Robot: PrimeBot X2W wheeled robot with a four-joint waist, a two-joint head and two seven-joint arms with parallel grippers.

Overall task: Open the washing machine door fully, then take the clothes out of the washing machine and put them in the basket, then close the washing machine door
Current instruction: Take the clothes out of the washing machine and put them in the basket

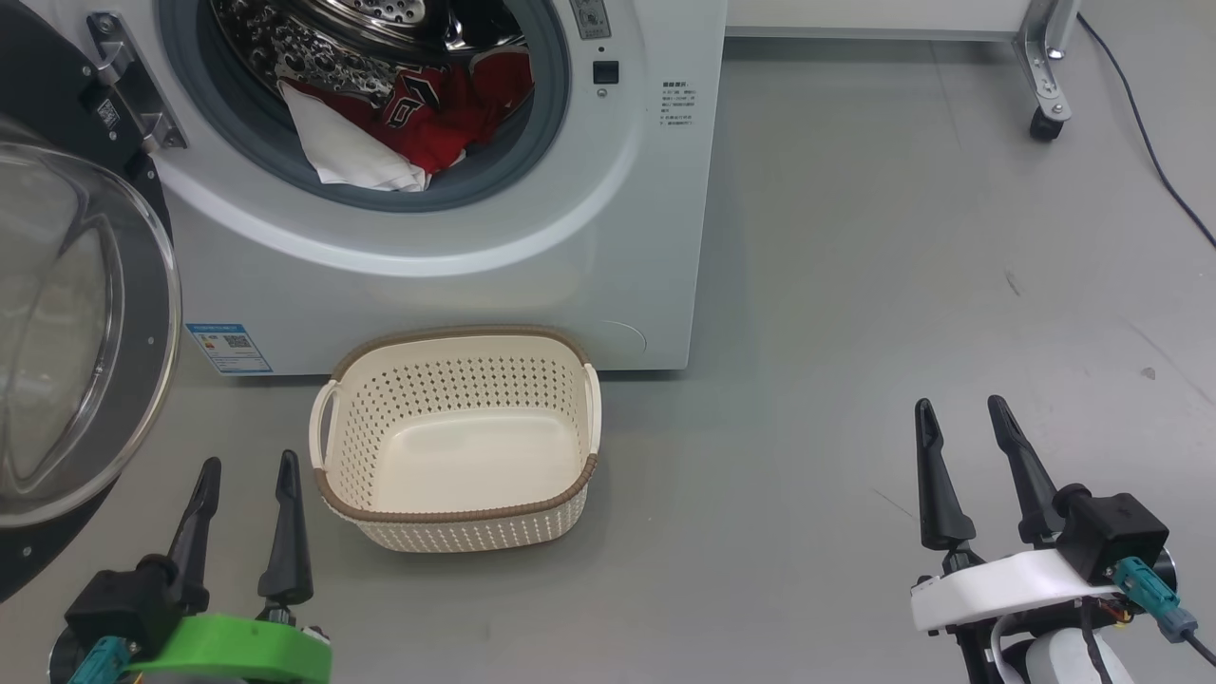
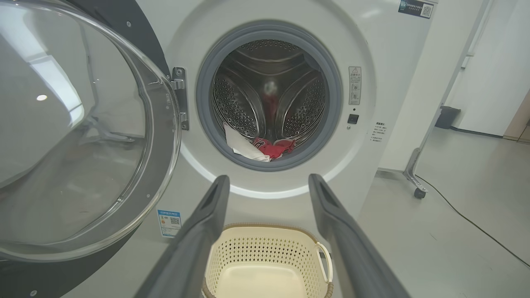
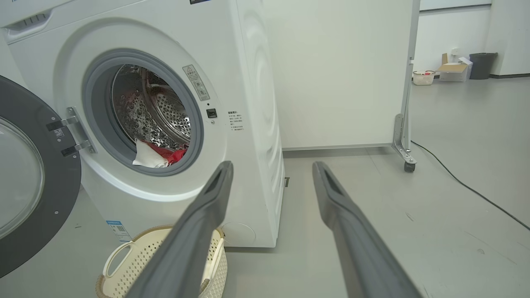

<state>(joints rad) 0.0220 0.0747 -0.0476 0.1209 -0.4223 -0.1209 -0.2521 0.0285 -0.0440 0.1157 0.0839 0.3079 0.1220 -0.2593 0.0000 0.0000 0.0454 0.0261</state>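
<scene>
Well, my left hand (image 1: 249, 460) and right hand (image 1: 959, 402) hang fingers apart; door (image 1: 66, 323) open, clothes (image 1: 427, 114) inside washer (image 1: 570, 266), basket (image 1: 456, 394) before it.

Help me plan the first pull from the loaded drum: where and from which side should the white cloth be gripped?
Grip the white cloth at its bunched lower corner, which spills onto the grey gasket at the opening's lower left. Come straight in from the front; the open door stands to the left, and the red jersey lies deeper in, to its right.
</scene>
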